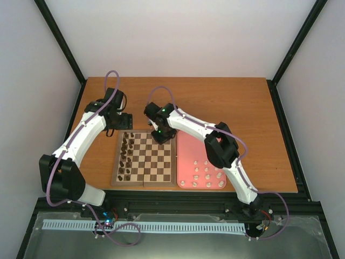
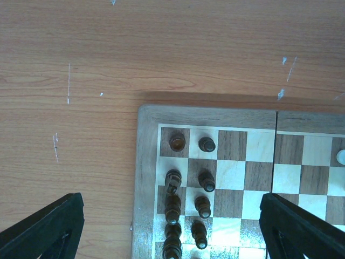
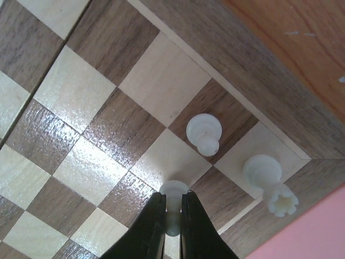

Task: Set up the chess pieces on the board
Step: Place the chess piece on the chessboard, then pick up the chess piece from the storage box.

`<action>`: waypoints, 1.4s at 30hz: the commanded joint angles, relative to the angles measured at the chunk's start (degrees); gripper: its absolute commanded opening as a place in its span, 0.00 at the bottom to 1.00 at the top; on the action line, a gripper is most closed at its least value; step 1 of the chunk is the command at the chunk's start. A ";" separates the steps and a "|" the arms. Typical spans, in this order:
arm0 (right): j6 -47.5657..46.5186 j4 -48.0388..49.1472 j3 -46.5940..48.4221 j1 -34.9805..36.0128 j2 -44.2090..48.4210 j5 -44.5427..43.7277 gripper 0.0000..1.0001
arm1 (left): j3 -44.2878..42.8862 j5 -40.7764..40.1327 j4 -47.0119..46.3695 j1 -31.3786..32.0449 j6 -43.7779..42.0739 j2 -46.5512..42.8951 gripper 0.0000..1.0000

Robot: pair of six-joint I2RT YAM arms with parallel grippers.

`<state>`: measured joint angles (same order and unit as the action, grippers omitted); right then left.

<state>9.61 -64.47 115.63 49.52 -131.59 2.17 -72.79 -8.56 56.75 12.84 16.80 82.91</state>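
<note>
The board [image 1: 115, 162] lies at the table's near side, left of the middle. My right gripper [image 3: 173, 200] is shut on a cream-white pawn [image 3: 173, 189], held over a light square near the board's far right corner. Beside it stand a white pawn [image 3: 204, 132] on a dark square and a white rook [image 3: 267, 178] on the corner square. Several more white chess pieces [image 1: 207, 172] sit on the pink tray [image 1: 186, 145]. My left gripper [image 2: 172, 198] hangs open above the board's far left corner, its fingers [image 2: 48, 226] wide apart and holding nothing.
Dark brown pieces [image 2: 206, 181] stand in two rows along the board's left side [image 1: 126, 154]. The pink tray lies against the board's right edge. Bare wooden table [image 1: 232, 102] stretches beyond the board. Black frame posts rise at the table's back corners.
</note>
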 commanded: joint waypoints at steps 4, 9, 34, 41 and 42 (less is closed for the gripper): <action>-0.77 -0.24 4.45 -0.56 -2.84 0.58 0.04 | -0.59 -0.52 -0.70 -0.41 -0.71 -0.60 1.00; -0.90 -0.20 4.94 -0.56 -3.35 1.41 0.05 | -0.51 -0.63 -0.71 -0.41 -0.79 -0.67 1.00; -2.23 -0.81 3.91 -0.48 5.39 3.58 0.37 | -0.59 -0.89 -0.65 -0.39 -0.80 -0.74 1.00; -0.71 -2.67 -6.12 -0.47 17.19 -0.66 0.53 | -0.71 -0.80 -0.48 -0.42 -0.80 -0.89 1.00; -0.27 -2.02 -9.31 -0.59 19.25 -1.49 0.54 | -0.73 -0.75 -0.49 -0.39 -0.80 -0.91 1.00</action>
<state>8.12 -65.17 114.04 49.17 -120.40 4.19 -72.79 -8.78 56.75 12.84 16.75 82.91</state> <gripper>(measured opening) 0.521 0.997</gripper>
